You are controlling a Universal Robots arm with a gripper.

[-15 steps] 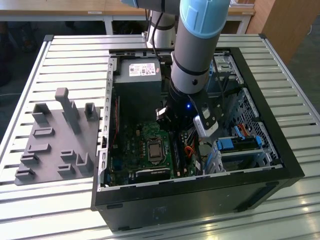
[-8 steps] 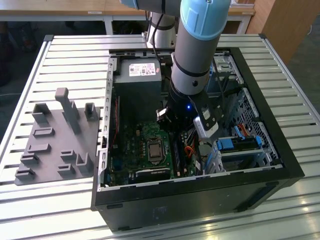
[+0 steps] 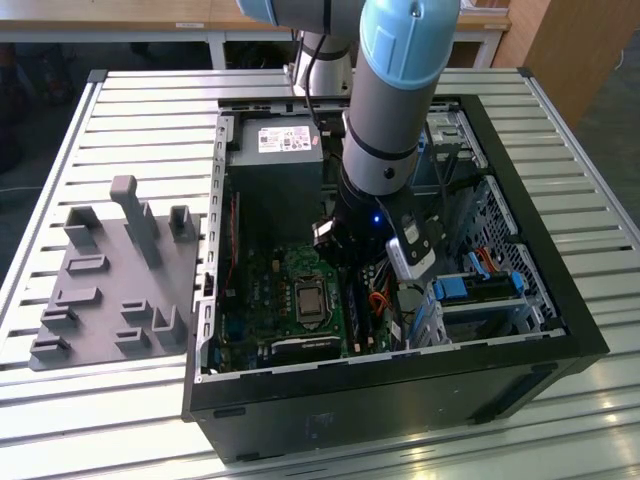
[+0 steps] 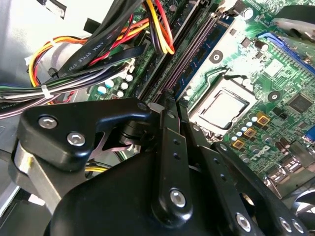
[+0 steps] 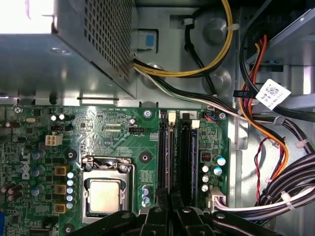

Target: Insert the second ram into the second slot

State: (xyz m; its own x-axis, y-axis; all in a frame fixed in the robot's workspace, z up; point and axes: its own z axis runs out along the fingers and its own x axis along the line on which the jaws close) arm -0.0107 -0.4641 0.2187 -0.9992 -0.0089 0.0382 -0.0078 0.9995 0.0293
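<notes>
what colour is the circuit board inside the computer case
Green board, clearest in the first wrist view.

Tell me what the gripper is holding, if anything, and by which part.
It cannot be told: the gripper sits low over one end of the memory slots, and its own body hides any hold.

The motherboard (image 5: 113,132) is green, its processor lid (image 5: 104,195) silver. The pincer (image 4: 170,102) is black with silver screws. Cables (image 4: 98,49) run yellow, orange, red and black. The arm (image 3: 395,110) is grey, capped light blue; the case (image 3: 400,400) black; the ribbed tabletop (image 3: 150,110) silvery; the drive brackets (image 3: 465,290) bright blue.
</notes>
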